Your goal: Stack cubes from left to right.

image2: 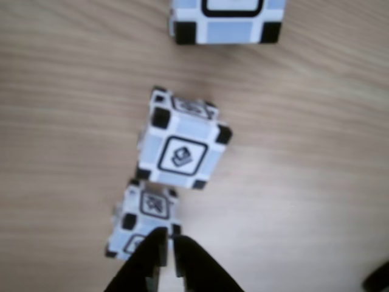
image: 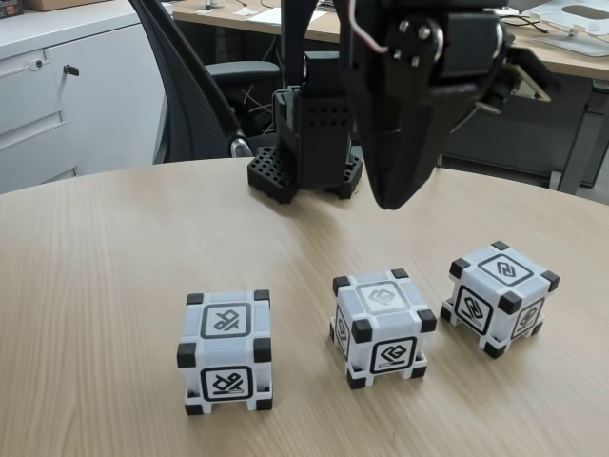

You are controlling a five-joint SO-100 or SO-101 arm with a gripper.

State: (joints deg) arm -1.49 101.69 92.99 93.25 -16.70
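I see my arm standing on its black base (image: 304,171) at the far side of the table, the upper links rising out of the top of the fixed view. The wrist is bent forward and down, carrying the gripper (image: 392,202) with its tip pointing at the tabletop and hanging clear above it. A servo housing (image: 419,43) with a red-and-white cable sits at the wrist. In the other view I note the gripper (image2: 169,243) entering from the bottom edge, its two black fingers (image2: 197,264) drawn nearly together, a narrow slit between them, nothing held.
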